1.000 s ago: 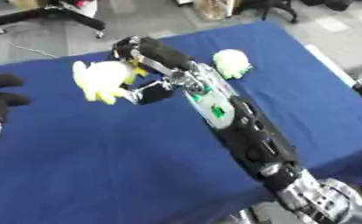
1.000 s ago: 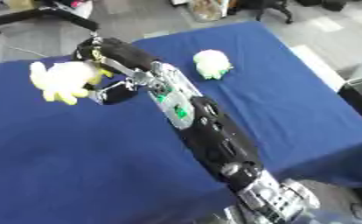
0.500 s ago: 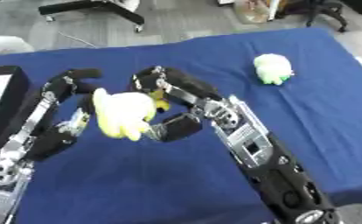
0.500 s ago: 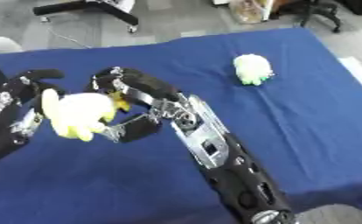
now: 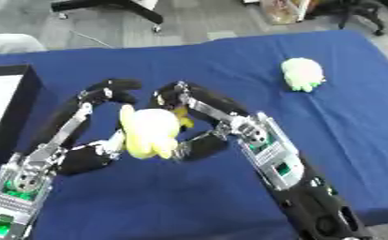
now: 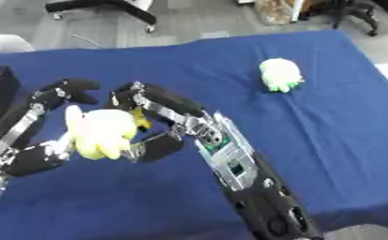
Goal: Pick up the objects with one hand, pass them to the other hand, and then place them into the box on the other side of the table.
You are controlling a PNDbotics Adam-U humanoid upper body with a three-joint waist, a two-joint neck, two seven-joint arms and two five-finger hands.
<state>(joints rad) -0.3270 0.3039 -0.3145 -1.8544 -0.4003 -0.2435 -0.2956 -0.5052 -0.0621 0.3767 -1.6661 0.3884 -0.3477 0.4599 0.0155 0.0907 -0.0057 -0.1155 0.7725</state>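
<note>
A pale yellow plush toy (image 5: pixel 151 132) hangs above the blue table (image 5: pixel 230 65), between both hands. My right hand (image 5: pixel 199 119) has its fingers and thumb curled round the toy's right side. My left hand (image 5: pixel 89 131) comes in from the lower left and cups the toy's left side, fingers arched over its top and thumb below. A second toy, pale green and white (image 5: pixel 302 73), lies on the cloth at the far right. A black box with a white inside (image 5: pixel 2 108) stands at the left edge.
The table's far edge runs along the top, with a chair base (image 5: pixel 115 7) and floor behind it. The right edge of the table drops off near the green toy. Bare blue cloth lies in front of my arms.
The camera has tilted between frames. My right hand carried the yellow toy leftward and down toward me, and my left hand moved in around the toy's left side.
</note>
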